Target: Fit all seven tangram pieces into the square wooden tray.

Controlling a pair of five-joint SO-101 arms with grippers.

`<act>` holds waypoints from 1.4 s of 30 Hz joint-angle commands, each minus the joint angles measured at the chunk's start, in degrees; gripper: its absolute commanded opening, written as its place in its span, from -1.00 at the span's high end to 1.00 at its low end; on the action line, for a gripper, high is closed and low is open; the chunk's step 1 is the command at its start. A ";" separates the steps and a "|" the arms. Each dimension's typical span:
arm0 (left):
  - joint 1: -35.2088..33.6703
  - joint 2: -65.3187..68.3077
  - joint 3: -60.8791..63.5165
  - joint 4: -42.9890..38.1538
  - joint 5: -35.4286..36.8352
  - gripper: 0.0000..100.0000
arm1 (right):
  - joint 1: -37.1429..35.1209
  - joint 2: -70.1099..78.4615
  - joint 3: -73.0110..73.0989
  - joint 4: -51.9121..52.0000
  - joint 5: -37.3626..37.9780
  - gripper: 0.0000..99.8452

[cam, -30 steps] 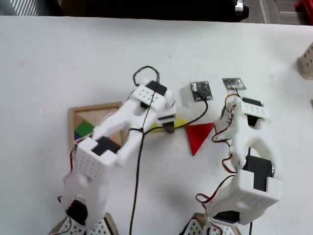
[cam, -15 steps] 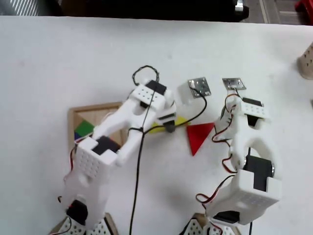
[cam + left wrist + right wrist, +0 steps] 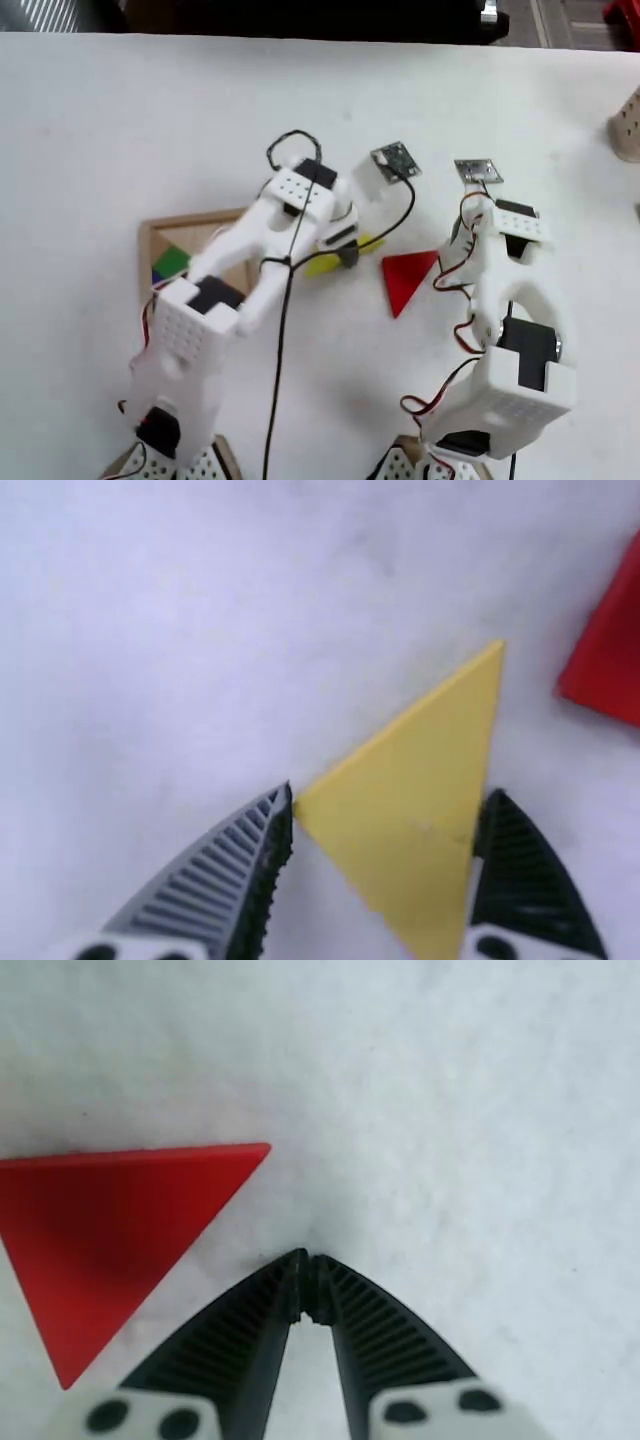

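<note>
The square wooden tray (image 3: 152,238) lies at the left, mostly covered by my left arm; a green piece (image 3: 174,262) and a bit of blue show inside it. My left gripper (image 3: 340,252) (image 3: 385,810) is shut on the yellow triangle (image 3: 355,251) (image 3: 420,780), just right of the tray, one finger on each side of the piece. The red triangle (image 3: 404,277) (image 3: 100,1225) lies flat on the table further right. Beside the red triangle's corner, my right gripper (image 3: 306,1285) rests shut and holds nothing.
Black and red cables run along both arms. A tan perforated object (image 3: 627,125) stands at the right edge. Wooden arm bases (image 3: 180,462) sit at the near edge. White table stretches open beyond the arms toward the far edge.
My left wrist has swung a little left and away, and the yellow triangle has turned with it, its right tip rising. The right arm and red triangle have not moved.
</note>
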 commanded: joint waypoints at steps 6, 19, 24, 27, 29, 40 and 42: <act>-2.24 -8.04 -1.85 3.78 0.97 0.45 | -0.04 -2.42 -0.79 -1.01 -0.35 0.96; -2.24 -8.22 -1.85 4.22 0.53 0.43 | -0.04 -2.42 -0.79 -1.01 -0.35 0.96; -3.30 -7.60 -1.41 0.53 0.62 0.14 | -0.04 -2.42 -0.79 -1.01 -0.35 0.96; -3.47 -4.79 -1.05 -2.11 0.35 0.09 | -0.04 -2.42 -0.70 -1.01 -0.35 0.96; -3.12 -2.59 -1.05 -2.99 -2.20 0.12 | -0.04 -2.42 -0.70 -1.01 -0.35 0.96; -4.97 7.52 -8.88 -2.99 -9.85 0.29 | -0.04 -2.42 -0.70 -1.01 -0.44 0.96; -4.70 9.27 -11.08 -2.81 -9.58 0.29 | -0.04 -2.42 -0.70 -1.01 -0.44 0.96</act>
